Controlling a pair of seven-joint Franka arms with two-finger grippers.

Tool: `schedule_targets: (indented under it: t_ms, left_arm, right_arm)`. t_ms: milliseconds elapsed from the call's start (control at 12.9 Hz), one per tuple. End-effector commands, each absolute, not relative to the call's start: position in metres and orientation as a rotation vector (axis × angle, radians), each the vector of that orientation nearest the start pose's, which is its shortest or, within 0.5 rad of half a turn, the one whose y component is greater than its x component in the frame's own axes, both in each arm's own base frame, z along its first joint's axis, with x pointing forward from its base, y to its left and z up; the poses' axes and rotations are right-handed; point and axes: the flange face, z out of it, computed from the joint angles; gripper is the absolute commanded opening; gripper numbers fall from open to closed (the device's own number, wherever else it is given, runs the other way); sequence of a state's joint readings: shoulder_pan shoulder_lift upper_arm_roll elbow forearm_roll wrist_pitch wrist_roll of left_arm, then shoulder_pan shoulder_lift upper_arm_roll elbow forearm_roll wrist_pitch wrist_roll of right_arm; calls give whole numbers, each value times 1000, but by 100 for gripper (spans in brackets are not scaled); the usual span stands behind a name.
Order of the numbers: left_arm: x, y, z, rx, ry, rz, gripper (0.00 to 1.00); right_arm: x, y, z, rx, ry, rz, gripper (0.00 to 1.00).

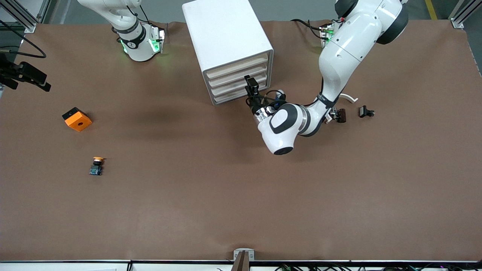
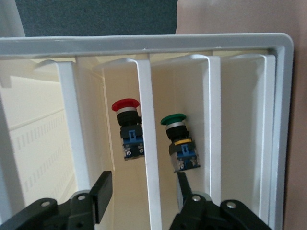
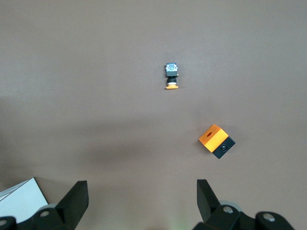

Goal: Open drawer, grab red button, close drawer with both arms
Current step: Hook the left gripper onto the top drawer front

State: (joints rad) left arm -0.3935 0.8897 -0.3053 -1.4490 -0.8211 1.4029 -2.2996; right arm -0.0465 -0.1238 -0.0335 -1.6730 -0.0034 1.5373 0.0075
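Orange-capped button (image 1: 96, 166) lies out on the table; red button (image 2: 128, 128) sits in the drawer (image 2: 158, 43), both grippers released.

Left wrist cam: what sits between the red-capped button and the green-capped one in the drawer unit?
A white divider wall separates them: the red button in one compartment, the green button in the next. The left gripper fingers straddle that divider.

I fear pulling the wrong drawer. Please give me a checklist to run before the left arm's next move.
1. Left gripper at the drawer cabinet front: ok.
2. Its jaws open, one white rib between them: ok.
3. Red button seen inside, beside green button: ok.
4. Rib belongs to the red button's drawer: cannot tell.
5. A drawer pulled out: not ok, all look shut.
6. Right gripper waiting above the table, jaws open: ok.
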Motion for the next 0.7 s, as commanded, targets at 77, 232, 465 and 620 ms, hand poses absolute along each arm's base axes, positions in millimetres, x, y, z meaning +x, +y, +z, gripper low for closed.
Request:
schedule_targets:
  t_ms: [77, 232, 465, 620]
  left_arm:
    - [439, -464, 188, -1181, -1579, 1345, 61]
    - [437, -464, 186, -1184, -1574, 1343, 46]
    - [430, -471, 192, -1213, -1565, 1326, 30]
    - [425, -474, 190, -1256, -1546, 1313, 29]
  right_arm:
    - [503, -43, 642, -3147, 123, 8, 100]
    - [503, -43, 642, -3147, 123, 8, 100]
    - [503, -43, 642, -3147, 126, 8, 100]
    - [503, -45, 642, -3147, 128, 8, 100]
